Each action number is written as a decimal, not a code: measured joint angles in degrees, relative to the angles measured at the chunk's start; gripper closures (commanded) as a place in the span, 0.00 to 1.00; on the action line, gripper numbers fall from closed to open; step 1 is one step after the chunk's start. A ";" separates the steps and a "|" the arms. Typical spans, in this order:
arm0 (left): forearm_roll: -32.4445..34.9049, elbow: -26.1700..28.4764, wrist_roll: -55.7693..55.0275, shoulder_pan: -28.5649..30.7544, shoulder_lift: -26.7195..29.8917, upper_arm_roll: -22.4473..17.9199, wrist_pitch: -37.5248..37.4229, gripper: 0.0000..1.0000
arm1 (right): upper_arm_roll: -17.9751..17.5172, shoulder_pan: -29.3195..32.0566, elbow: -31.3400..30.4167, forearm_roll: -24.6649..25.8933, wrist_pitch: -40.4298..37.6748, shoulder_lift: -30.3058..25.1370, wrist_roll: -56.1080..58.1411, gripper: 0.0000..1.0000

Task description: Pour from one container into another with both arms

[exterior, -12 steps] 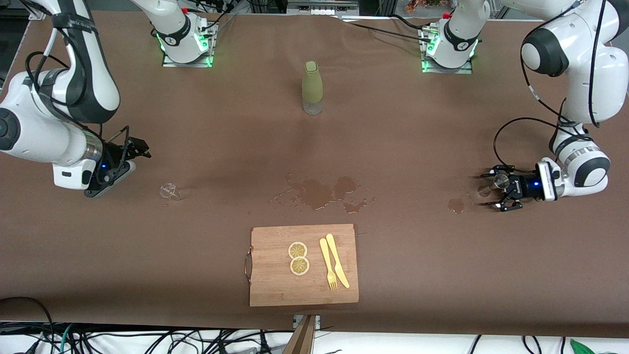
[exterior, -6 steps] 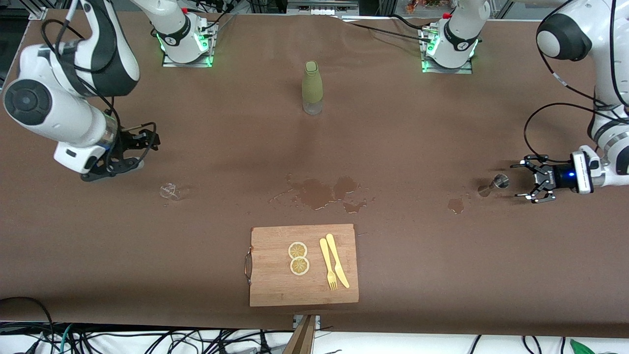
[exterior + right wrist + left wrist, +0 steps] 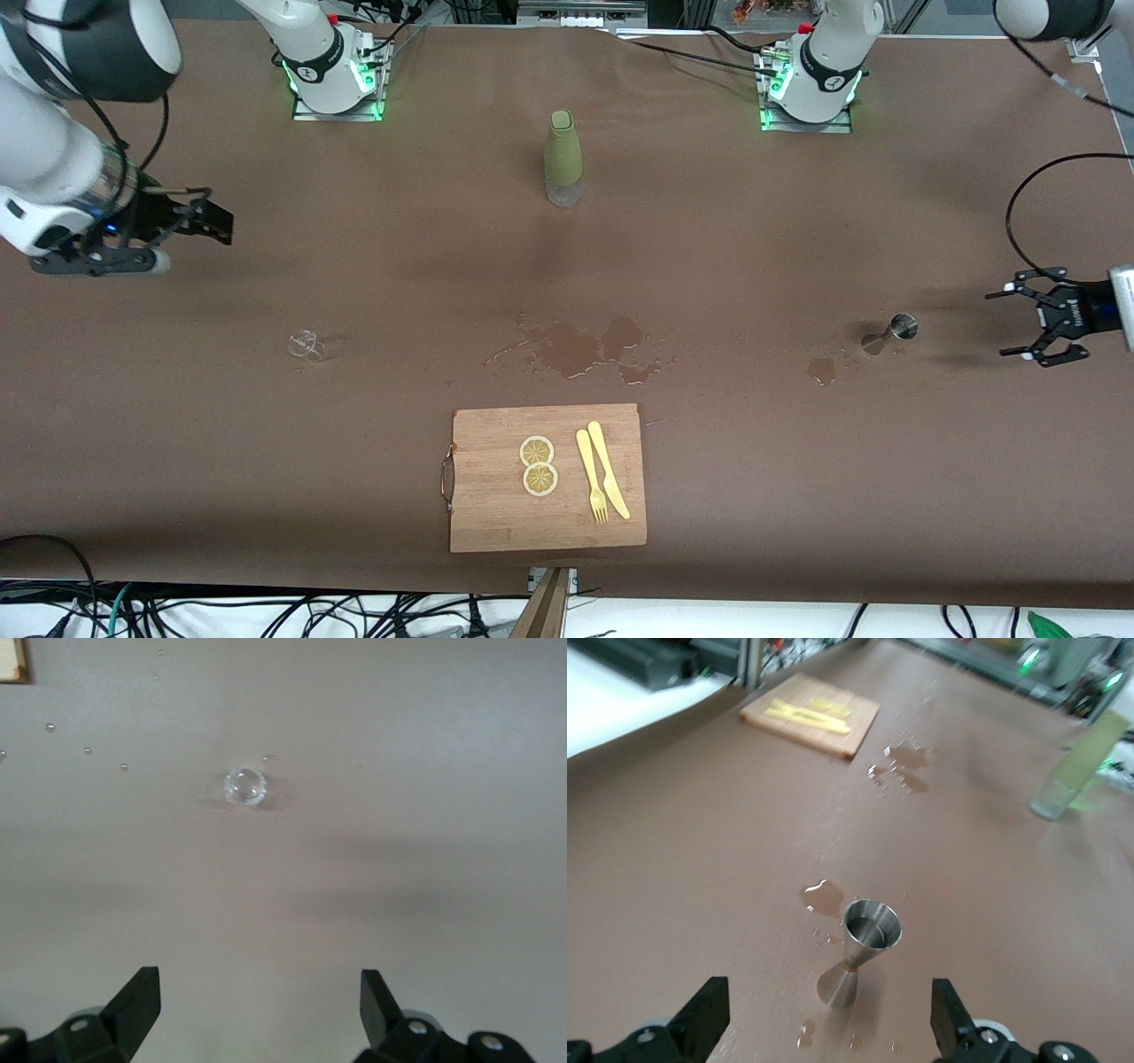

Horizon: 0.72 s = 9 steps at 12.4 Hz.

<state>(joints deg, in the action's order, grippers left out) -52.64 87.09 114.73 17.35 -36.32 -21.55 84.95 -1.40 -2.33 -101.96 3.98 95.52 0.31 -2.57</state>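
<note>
The tiny clear glass cup [image 3: 306, 344] [image 3: 245, 787] stands alone on the brown table toward the right arm's end. My right gripper [image 3: 205, 221] [image 3: 260, 1005] hangs open and empty, well apart from the cup. The silver jigger-like cup [image 3: 895, 330] [image 3: 864, 948] stands upright toward the left arm's end, with small drops around its foot. My left gripper [image 3: 1017, 322] [image 3: 827, 1023] is open and empty, its mouth facing the jigger from a clear gap away at the table's end.
An olive-green bottle [image 3: 563, 159] stands mid-table near the bases. Wet patches [image 3: 585, 346] lie at the centre and a small one [image 3: 822, 369] beside the jigger. A wooden cutting board [image 3: 496, 509] with lemon slices, a yellow fork and knife lies near the front edge.
My left gripper has let go of the jigger and backed off toward the table's end. My right gripper has drawn farther away from the glass cup. Both cups stayed put.
</note>
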 measured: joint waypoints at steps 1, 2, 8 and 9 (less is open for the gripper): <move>2.91 0.66 -5.26 -0.04 2.84 1.39 1.96 0.00 | 0.94 0.08 0.74 -0.02 -2.02 -0.83 -0.03 0.00; 5.73 1.59 -11.06 -0.09 5.65 2.82 3.75 0.00 | 2.21 0.10 1.89 -0.11 -4.05 -1.49 -0.04 0.00; 16.98 10.86 -46.36 -1.91 22.00 10.75 11.83 0.00 | 4.63 0.08 9.02 -1.61 -11.38 -2.22 -0.05 0.00; 18.96 11.81 -53.16 -2.48 24.18 12.30 13.10 0.00 | 4.63 0.08 9.04 -1.90 -11.45 -2.21 -0.09 0.00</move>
<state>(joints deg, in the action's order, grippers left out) -33.68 98.90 61.57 14.86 -12.14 -9.26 98.05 3.23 -2.25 -92.92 2.07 84.07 -1.90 -2.66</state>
